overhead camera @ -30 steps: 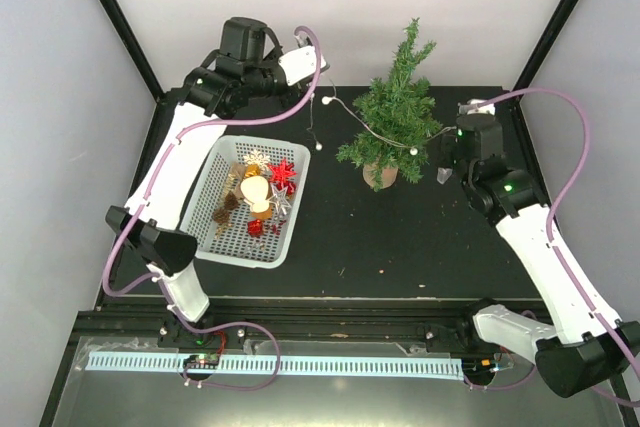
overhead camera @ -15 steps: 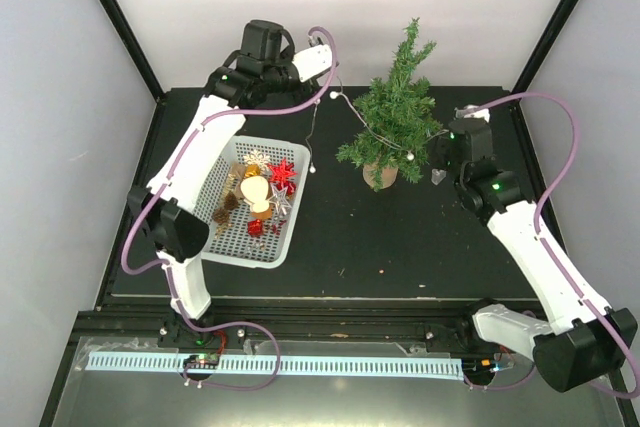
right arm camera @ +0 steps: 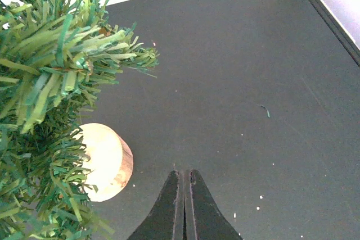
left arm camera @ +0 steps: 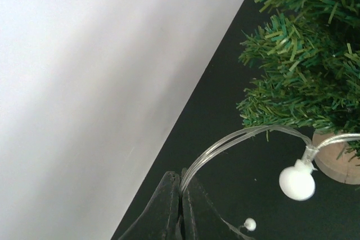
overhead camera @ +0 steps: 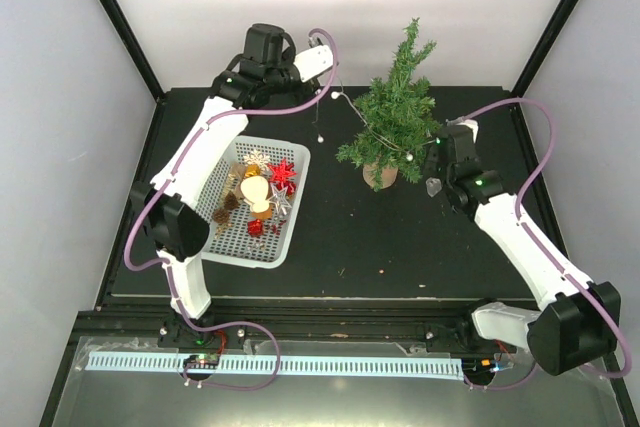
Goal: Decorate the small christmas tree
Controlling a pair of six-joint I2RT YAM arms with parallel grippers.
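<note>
The small christmas tree (overhead camera: 393, 117) stands at the back of the black surface (overhead camera: 400, 237), between the left fingers (left arm camera: 180, 189), which pinch the clear wire of a light string (left arm camera: 236, 141), and the right fingers (right arm camera: 184, 184), shut tight on a small clear thing beside its wooden base (right arm camera: 107, 161). Only the left wrist view shows the pinch and a round white bulb (left arm camera: 296, 182) up close; only the top view shows the white basket (overhead camera: 240, 250) of ornaments (overhead camera: 262, 187). Since a second ago both arms have moved nearer the tree.

Bristly small christmas tree (overhead camera: 395, 112), wooden base (right arm camera: 104, 161), matt black table (overhead camera: 400, 237), plastic basket (overhead camera: 232, 245)
</note>
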